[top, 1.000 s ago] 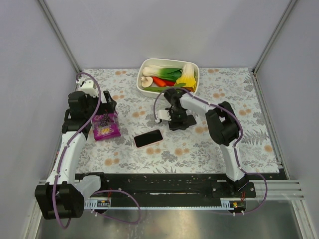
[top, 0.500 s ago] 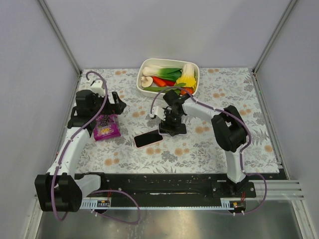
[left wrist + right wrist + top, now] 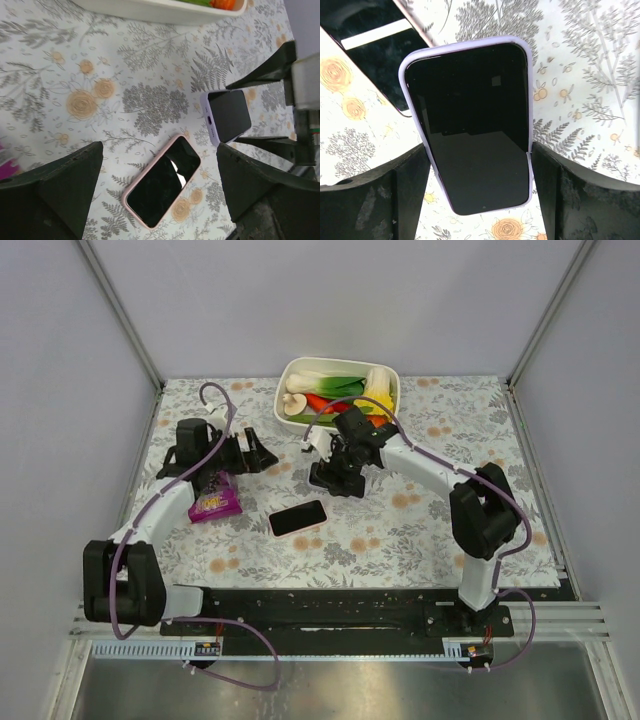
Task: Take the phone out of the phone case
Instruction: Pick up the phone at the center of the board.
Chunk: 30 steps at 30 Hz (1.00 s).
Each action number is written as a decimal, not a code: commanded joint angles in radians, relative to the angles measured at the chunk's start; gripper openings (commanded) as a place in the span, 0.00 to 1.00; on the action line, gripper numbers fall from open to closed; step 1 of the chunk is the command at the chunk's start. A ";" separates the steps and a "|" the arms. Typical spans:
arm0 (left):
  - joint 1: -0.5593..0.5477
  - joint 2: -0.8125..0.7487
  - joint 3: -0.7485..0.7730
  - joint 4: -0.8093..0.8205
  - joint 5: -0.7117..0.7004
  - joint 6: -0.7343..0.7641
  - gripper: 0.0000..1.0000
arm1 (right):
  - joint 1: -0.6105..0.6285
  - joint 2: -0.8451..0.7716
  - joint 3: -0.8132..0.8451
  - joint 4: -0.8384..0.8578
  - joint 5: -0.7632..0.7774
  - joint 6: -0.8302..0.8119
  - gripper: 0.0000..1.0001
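Two phones show. A black phone in a pink case [image 3: 298,517] lies flat on the flowered table [image 3: 430,530]; it also shows in the left wrist view [image 3: 162,182] and in the right wrist view [image 3: 370,60]. My right gripper [image 3: 335,476] is shut on a black phone in a lilac case [image 3: 470,125], its fingers [image 3: 375,195] on the case's long sides, held above the table behind the pink phone. The lilac phone also shows in the left wrist view [image 3: 227,116]. My left gripper [image 3: 256,452] is open and empty, above the table left of the right gripper, facing both phones.
A white bowl of toy vegetables [image 3: 338,390] stands at the back centre, close behind the right gripper; its rim shows in the left wrist view [image 3: 150,11]. A purple snack bag [image 3: 213,500] lies on the left under the left arm.
My left gripper has swung right, from over the purple bag toward the table's middle. My right gripper has shifted a little left and back with the lilac phone.
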 commanded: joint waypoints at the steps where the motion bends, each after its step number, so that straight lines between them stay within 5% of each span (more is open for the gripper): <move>1: -0.040 0.050 0.077 0.036 0.120 -0.041 0.99 | 0.010 -0.098 0.023 0.082 -0.017 0.078 0.01; 11: -0.139 0.186 0.205 -0.008 0.215 -0.113 0.98 | 0.018 -0.146 0.045 0.083 -0.013 0.117 0.00; 19: -0.169 0.328 0.285 -0.038 0.274 -0.179 0.83 | 0.027 -0.201 0.019 0.106 -0.007 0.184 0.00; 30: -0.224 0.371 0.292 -0.039 0.332 -0.216 0.75 | 0.053 -0.233 -0.010 0.133 0.065 0.192 0.00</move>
